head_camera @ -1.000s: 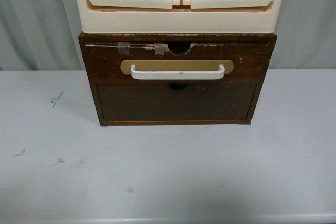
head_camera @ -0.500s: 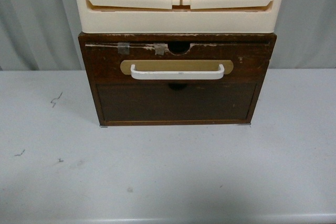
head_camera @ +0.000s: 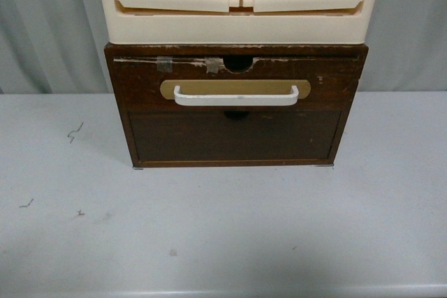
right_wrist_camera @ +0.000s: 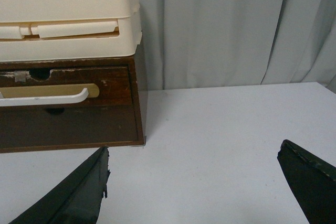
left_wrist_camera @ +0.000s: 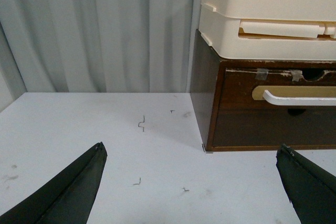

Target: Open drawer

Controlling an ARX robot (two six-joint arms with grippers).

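The fingers (left_wrist_camera: pixel 73 187) of the left gripper (left_wrist_camera: pixel 191 148) stand spread wide over the white table (left_wrist_camera: pixel 131 129), holding nothing. The fingers (right_wrist_camera: pixel 79 192) of the right gripper (right_wrist_camera: pixel 194 147) are spread just as wide and empty, apart from the cabinet. In the front view the drawer (head_camera: pixel 279 70) sits at upper centre of the frame, shut flush, with its white handle (head_camera: pixel 236 97) untouched, cream plastic drawers (head_camera: pixel 237 15) stacked above it and a plain dark panel (head_camera: pixel 236 137) below.
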